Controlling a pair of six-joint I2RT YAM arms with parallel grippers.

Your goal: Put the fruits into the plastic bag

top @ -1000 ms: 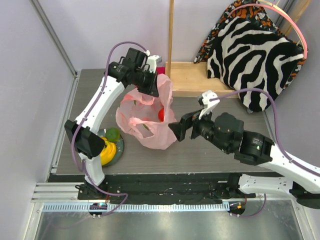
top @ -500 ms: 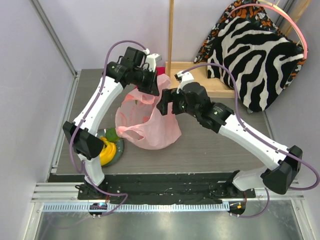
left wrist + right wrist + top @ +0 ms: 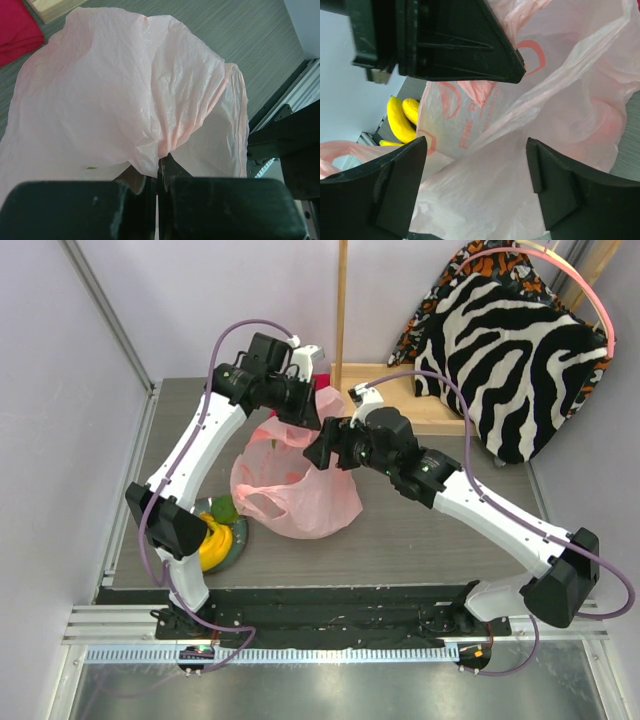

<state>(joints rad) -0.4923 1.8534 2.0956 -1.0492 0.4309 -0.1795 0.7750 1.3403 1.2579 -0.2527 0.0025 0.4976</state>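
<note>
Above table [image 3: 400, 540], left end effector [image 3: 159, 169] pinches plastic bag [image 3: 125, 100].

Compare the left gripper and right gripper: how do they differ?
The left gripper is shut, pinching the plastic bag; the right gripper stands open, clamping nothing. The left gripper meets the bag from the far side, the right gripper from its right. Both are at the bag.

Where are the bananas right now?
In the overhead view, the bananas lie on the round plate at the near left, beside a green fruit and just left of the pink bag.
</note>
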